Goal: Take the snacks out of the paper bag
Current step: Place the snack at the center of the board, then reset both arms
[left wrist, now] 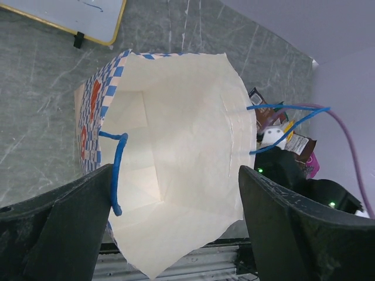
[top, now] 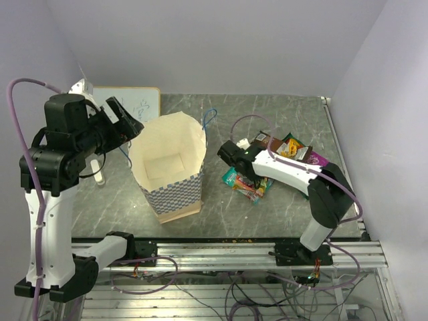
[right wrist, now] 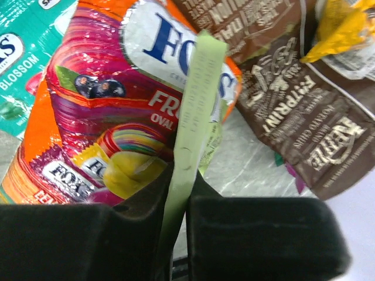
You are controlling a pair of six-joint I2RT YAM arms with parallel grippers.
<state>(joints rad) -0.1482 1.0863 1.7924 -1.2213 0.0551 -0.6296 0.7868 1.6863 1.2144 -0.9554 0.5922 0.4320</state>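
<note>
Only in the right wrist view is the right gripper (right wrist: 176, 202) shown clamped on a pale green strip (right wrist: 198, 111). The left gripper (left wrist: 176, 225) is held wide apart above the mid-bench paper bag (left wrist: 193, 99).

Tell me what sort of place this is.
Probably a robotics lab test cell: robot arms bolted to an aluminium rail, loose cables beneath it, and a table boxed in by bare walls.
</note>
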